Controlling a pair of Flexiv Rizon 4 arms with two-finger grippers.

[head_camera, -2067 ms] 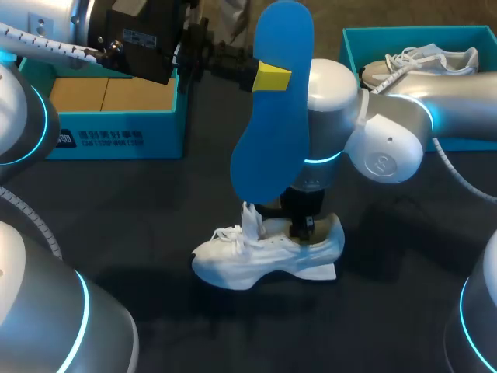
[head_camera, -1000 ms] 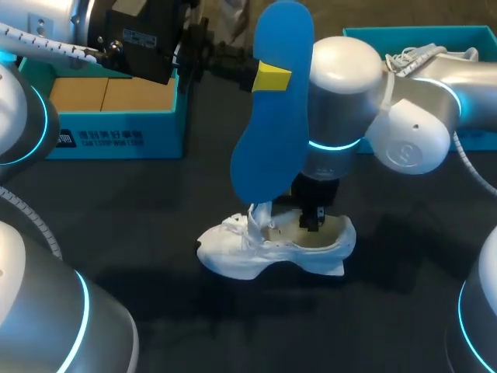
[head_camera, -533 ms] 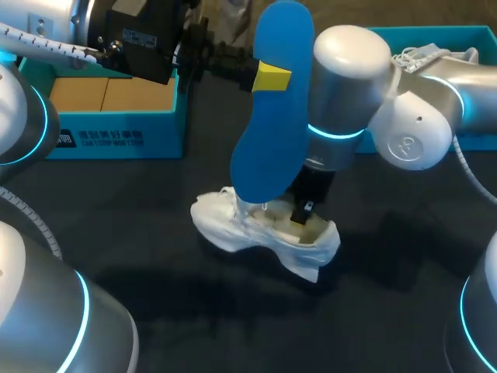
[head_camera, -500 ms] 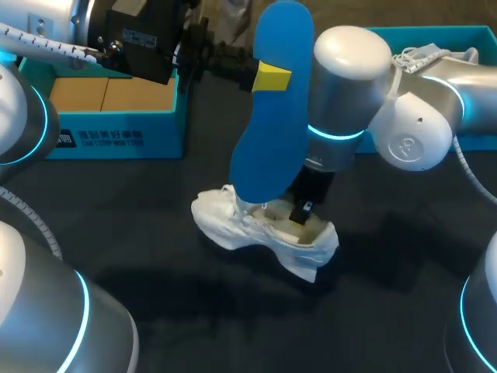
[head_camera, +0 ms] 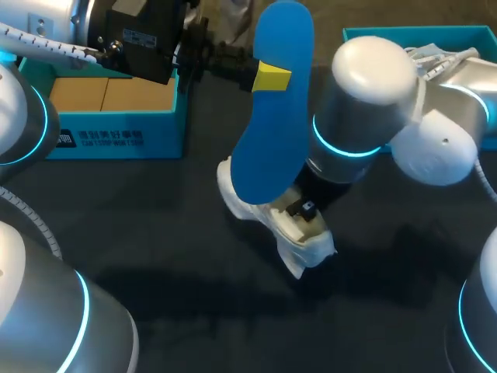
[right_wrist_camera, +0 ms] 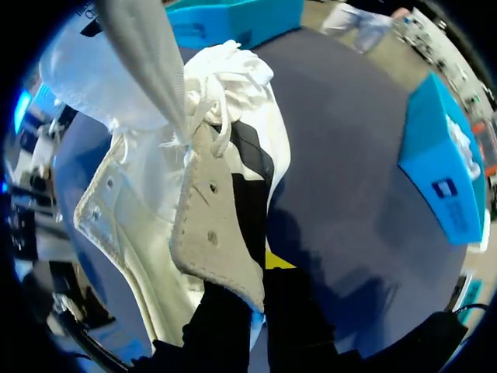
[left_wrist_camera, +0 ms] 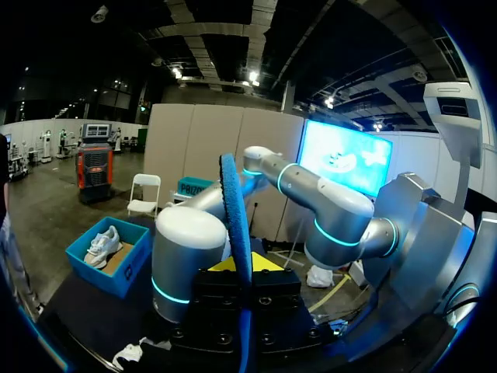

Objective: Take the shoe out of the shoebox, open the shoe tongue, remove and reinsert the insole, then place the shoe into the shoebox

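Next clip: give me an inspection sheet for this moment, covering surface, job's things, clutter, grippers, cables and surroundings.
Surface: dark table.
Job's things: white shoe tilted, partly behind the insole; blue insole held upright, out of the shoe; open teal shoebox far left.
Clutter: second teal shoebox far right, with another shoe inside.
Grippers: left gripper shut on the insole; right gripper shut on the white shoe's collar.
Cables: ribbed cable along the left arm, off the table.
Surroundings: large hall with a lit screen, a white chair and a red machine.
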